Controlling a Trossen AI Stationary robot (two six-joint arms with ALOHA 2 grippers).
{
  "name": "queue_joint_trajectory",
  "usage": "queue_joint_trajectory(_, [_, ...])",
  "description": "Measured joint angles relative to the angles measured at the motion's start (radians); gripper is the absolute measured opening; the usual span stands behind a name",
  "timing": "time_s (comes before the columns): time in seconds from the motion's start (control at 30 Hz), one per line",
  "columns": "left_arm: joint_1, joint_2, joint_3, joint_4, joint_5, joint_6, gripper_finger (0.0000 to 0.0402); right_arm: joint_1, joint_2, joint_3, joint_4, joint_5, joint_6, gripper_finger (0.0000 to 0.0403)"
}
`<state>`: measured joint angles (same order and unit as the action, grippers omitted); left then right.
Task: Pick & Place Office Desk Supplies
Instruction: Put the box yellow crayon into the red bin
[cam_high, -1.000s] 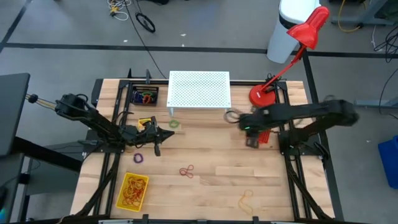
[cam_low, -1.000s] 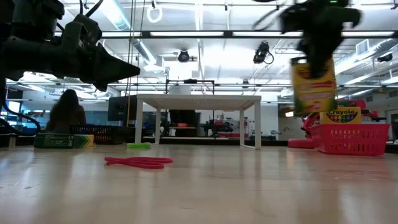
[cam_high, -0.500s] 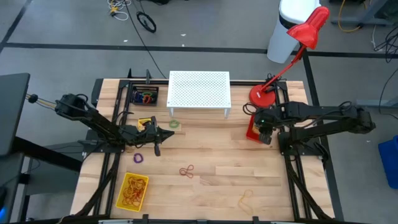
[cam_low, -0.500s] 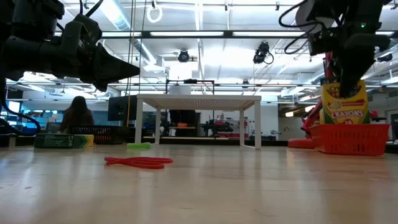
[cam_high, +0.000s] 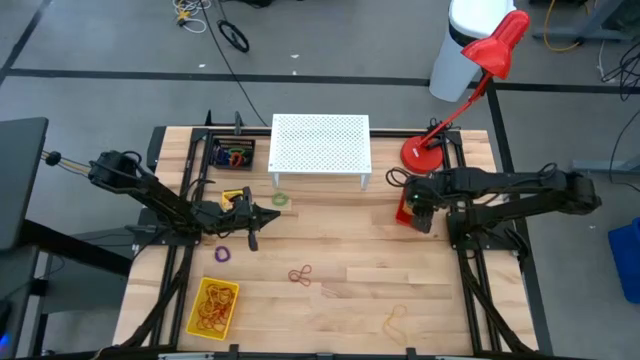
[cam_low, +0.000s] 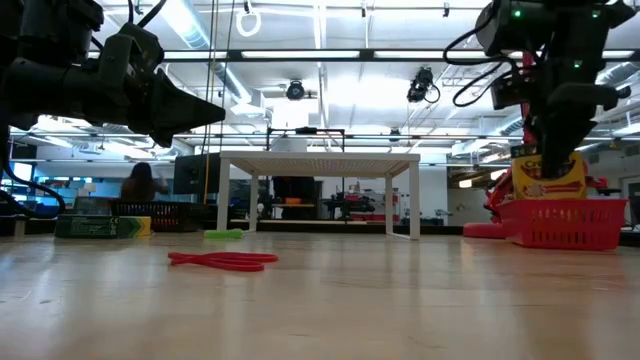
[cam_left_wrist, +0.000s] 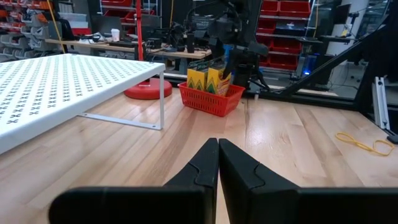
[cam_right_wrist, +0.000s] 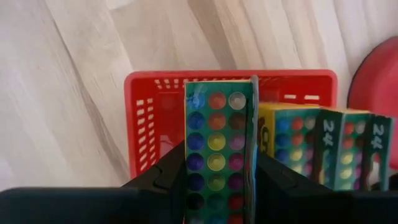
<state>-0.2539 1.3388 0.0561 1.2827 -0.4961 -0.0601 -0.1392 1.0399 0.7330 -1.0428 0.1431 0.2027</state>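
My right gripper (cam_high: 419, 207) is shut on a yellow-and-green crayon box (cam_right_wrist: 217, 144) that stands in the red basket (cam_right_wrist: 144, 118) by the red lamp's base. Three more crayon boxes (cam_right_wrist: 323, 149) stand in the basket beside it. In the low view the box (cam_low: 549, 174) sticks up above the basket's wall (cam_low: 572, 222). My left gripper (cam_high: 268, 217) is shut and empty at the table's left, above the wood. Another crayon box (cam_high: 235, 196) lies flat behind it. A green loop (cam_high: 279, 200), a purple loop (cam_high: 222, 255) and a red rubber band (cam_high: 300, 274) lie loose. My right gripper pinches the crayon box near its upper end (cam_right_wrist: 217, 186) between its two fingers, one on each long side. The fingers (cam_low: 553, 135) come from above and point down. The box stands upright with its lower part inside the basket; whether it rests on the basket's floor is hidden.
The white perforated stand (cam_high: 321, 144) is at the far middle and the red desk lamp (cam_high: 425, 152) at the far right. A black tray of coloured loops (cam_high: 232, 155) is at the far left, a yellow tray of rubber bands (cam_high: 212, 307) at the near left. A tan band (cam_high: 396, 322) lies near the front.
My right gripper has carried the crayon box toward the table's right edge and then down, keeping it upright. The box, first held high and clear, now stands with its lower part inside the red basket.
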Motion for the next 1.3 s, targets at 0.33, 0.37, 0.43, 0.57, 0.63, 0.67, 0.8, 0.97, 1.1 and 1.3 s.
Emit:
queue_joint_trajectory(0.33, [0.000,0.000,0.000,0.000,0.000,0.000,0.0018,0.000,0.053,0.000,-0.004,0.004,0.002,0.0127])
queue_joint_trajectory(0.37, [0.000,0.000,0.000,0.001,0.000,0.000,0.0018,0.000,0.061,0.000,-0.005,0.004,0.002,0.0127])
queue_joint_trajectory(0.43, [0.000,0.000,0.000,0.000,0.000,0.000,0.0018,0.000,0.072,0.000,-0.005,0.005,0.002,0.0127])
queue_joint_trajectory(0.57, [0.000,0.000,0.000,0.000,0.000,0.000,0.0018,0.000,0.078,0.000,-0.005,0.024,0.007,0.0127])
queue_joint_trajectory(0.63, [0.000,0.000,0.000,0.001,0.000,0.000,0.0018,0.001,0.077,0.000,-0.006,0.026,0.008,0.0127])
queue_joint_trajectory(0.67, [0.000,0.000,0.000,0.000,0.000,0.000,0.0018,0.001,0.076,0.000,-0.006,0.028,0.010,0.0127])
queue_joint_trajectory(0.8, [0.000,0.000,0.000,0.000,0.000,0.000,0.0018,0.001,0.075,0.000,-0.006,0.031,0.011,0.0127])
queue_joint_trajectory(0.97, [0.000,0.000,0.000,0.000,0.000,0.000,0.0018,0.001,0.076,0.000,-0.006,0.032,0.019,0.0127])
queue_joint_trajectory(1.1, [0.000,0.000,0.000,0.000,0.000,0.000,0.0018,0.001,0.075,0.001,-0.006,0.033,0.028,0.0140])
queue_joint_trajectory(1.3, [0.000,0.000,0.000,0.000,0.000,0.001,0.0018,0.001,0.075,0.002,-0.006,0.032,0.053,0.0208])
